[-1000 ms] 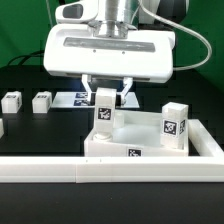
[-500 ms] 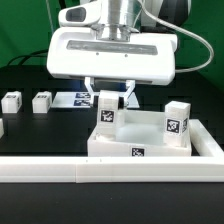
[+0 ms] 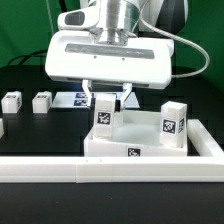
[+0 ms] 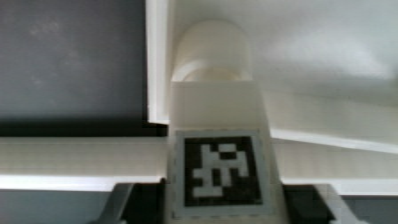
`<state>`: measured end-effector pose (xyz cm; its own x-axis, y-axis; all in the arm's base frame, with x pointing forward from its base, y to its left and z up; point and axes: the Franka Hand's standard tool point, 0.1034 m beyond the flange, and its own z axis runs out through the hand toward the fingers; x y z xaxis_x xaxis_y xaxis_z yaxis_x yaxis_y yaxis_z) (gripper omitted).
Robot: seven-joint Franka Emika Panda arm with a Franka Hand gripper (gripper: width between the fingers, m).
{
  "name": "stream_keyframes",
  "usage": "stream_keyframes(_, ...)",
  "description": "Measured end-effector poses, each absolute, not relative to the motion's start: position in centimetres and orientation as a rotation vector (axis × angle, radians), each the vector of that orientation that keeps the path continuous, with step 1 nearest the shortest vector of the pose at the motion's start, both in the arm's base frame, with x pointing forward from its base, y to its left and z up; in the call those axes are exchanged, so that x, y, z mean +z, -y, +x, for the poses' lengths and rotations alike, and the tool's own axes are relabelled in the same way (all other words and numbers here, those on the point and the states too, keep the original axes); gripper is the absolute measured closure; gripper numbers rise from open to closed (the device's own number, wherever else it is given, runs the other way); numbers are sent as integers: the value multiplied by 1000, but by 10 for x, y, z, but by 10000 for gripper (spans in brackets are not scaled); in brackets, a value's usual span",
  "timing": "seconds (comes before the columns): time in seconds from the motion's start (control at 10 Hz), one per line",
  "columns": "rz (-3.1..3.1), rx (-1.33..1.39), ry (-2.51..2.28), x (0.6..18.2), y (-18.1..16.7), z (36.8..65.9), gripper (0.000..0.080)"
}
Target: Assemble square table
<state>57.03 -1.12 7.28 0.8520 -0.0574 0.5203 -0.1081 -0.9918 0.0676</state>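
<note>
Exterior view is showing the gripper (image 3: 108,98) clamping an upright leg (image 3: 103,116) between its fingers, keeping it vertical over a corner of the table top (image 3: 160,150), probably to seat it in the socket.

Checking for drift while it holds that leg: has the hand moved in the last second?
Yes. The hand, shut on a table leg, has shifted slightly downward in the exterior view, judged against the other standing leg, which stayed put.
</note>
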Motion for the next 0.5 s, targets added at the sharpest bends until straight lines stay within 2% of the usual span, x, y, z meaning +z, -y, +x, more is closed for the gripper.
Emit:
stream_keyframes(0.3, 2938, 807, 133, 72, 11, 570, 509)
stream_keyframes(0.4, 2940, 801, 133, 71, 11, 570, 405)
stream_keyframes(0.5, 2940, 801, 133, 71, 11, 570, 265)
